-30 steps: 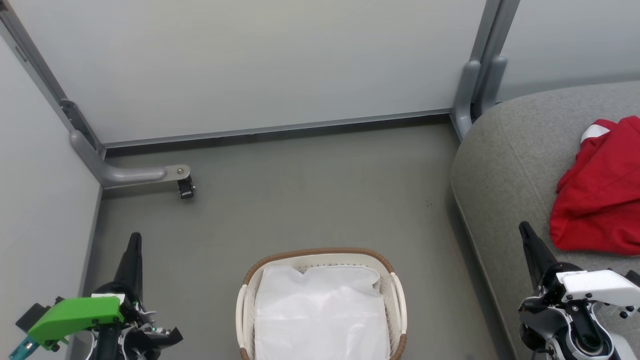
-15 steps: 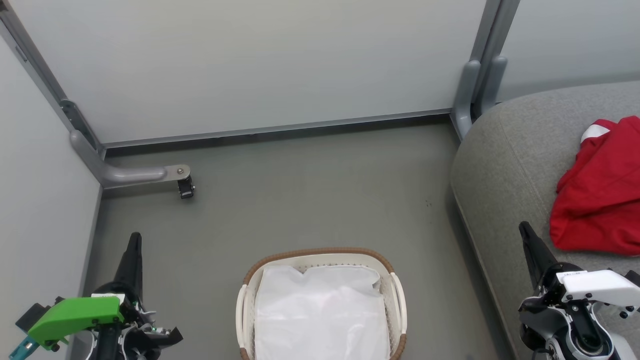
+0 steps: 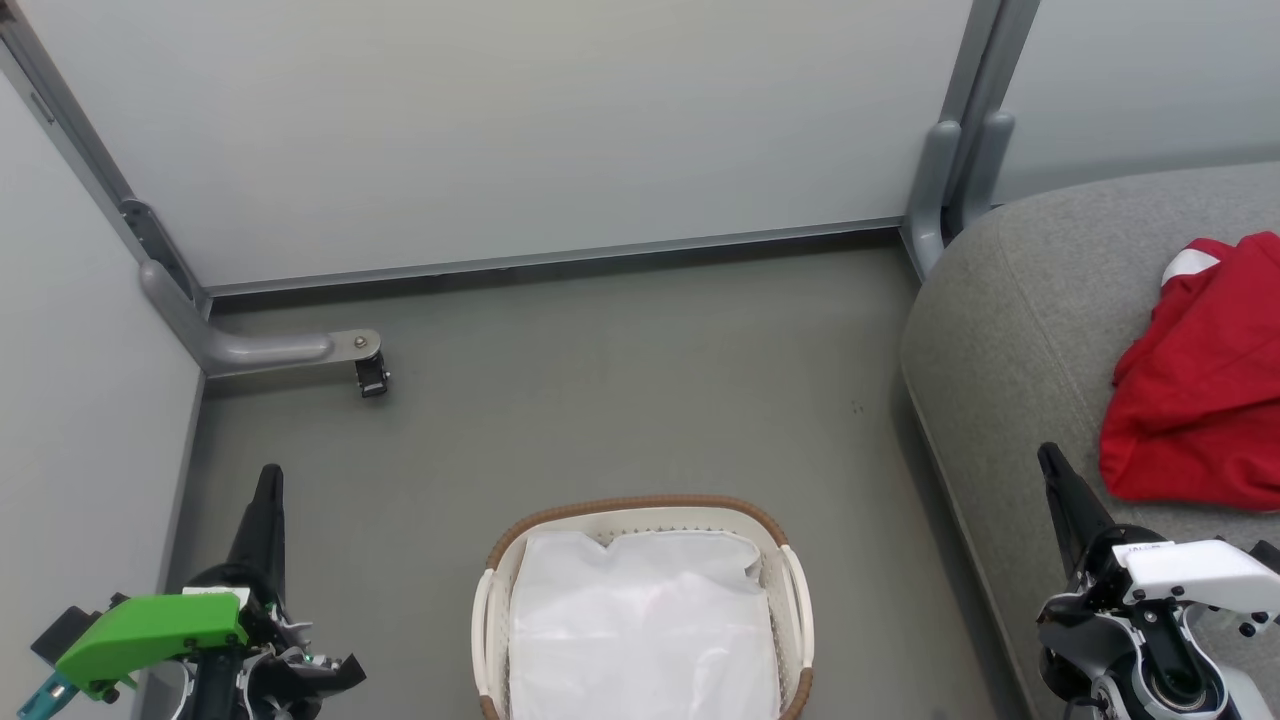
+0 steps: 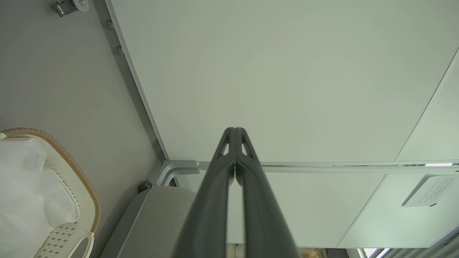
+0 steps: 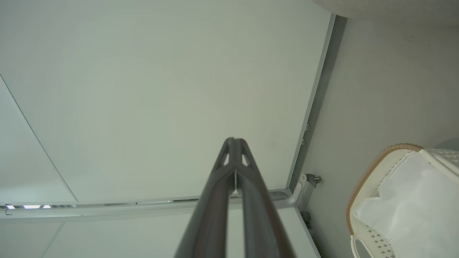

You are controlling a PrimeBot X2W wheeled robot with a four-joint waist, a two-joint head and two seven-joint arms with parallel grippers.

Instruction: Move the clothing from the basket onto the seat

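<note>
Red clothing (image 3: 1200, 390) lies crumpled on the grey seat (image 3: 1010, 330), cut off at the head view's right edge. On the floor (image 3: 600, 400), the basket (image 3: 640, 503), its near end cropped, shows a white liner (image 3: 640, 620). The left gripper (image 3: 270, 472) and right gripper (image 3: 1046, 452) point forward. Left wrist view: jaws closed, tips touching. Right wrist view: jaws likewise closed.

The clothing (image 3: 1200, 400) lies on the seat (image 3: 1010, 330), right of the basket (image 3: 640, 503), which stands on the floor (image 3: 620, 380).

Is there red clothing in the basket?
No, the basket shows its white liner cloth inside, while the red clothing lies on the grey seat.
</note>
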